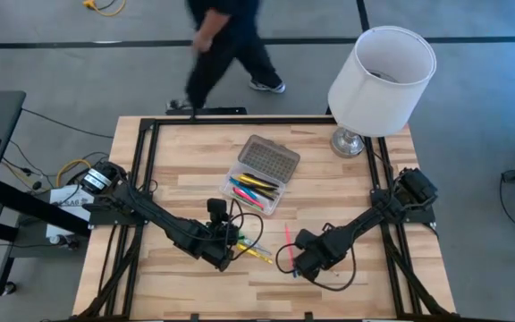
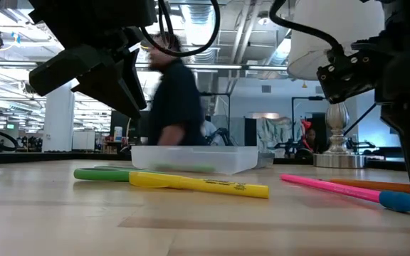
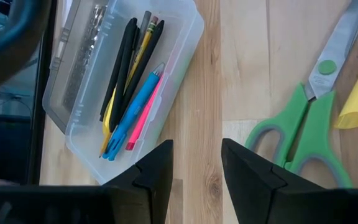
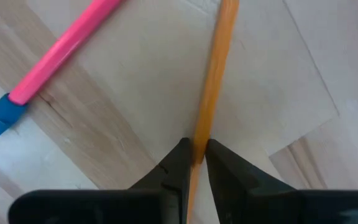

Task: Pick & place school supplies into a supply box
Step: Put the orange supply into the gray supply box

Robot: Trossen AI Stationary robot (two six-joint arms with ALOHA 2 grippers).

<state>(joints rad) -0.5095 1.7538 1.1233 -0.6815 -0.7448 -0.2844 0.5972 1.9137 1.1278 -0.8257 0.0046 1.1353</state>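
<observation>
The clear supply box [image 1: 259, 186] stands mid-table with its grey dotted lid [image 1: 270, 159] open; inside the supply box [image 3: 135, 81] lie black, yellow, blue and pink pens. Green-handled scissors [image 3: 303, 127] and a yellow marker [image 2: 198, 183] lie on the table near it. A pink pen with a blue cap [image 4: 55, 53] and an orange pencil [image 4: 219, 62] lie further right. My left gripper [image 3: 196, 163] is open, above bare wood between box and scissors. My right gripper [image 4: 193, 155] is slightly open around the orange pencil. My right gripper has the orange pencil [image 4: 199, 140] between its two fingertips, coming from above and pointing down. The fingers lie across the thin shaft. The pencil [image 2: 376, 185] runs on along the wood and seems to lie on the table.
A white lampshade on a metal foot [image 1: 378, 76] stands at the far right corner. A person [image 1: 226, 45] walks past beyond the far edge. Black frame rails [image 1: 150, 152] border the table. Bare wood lies along the near edge.
</observation>
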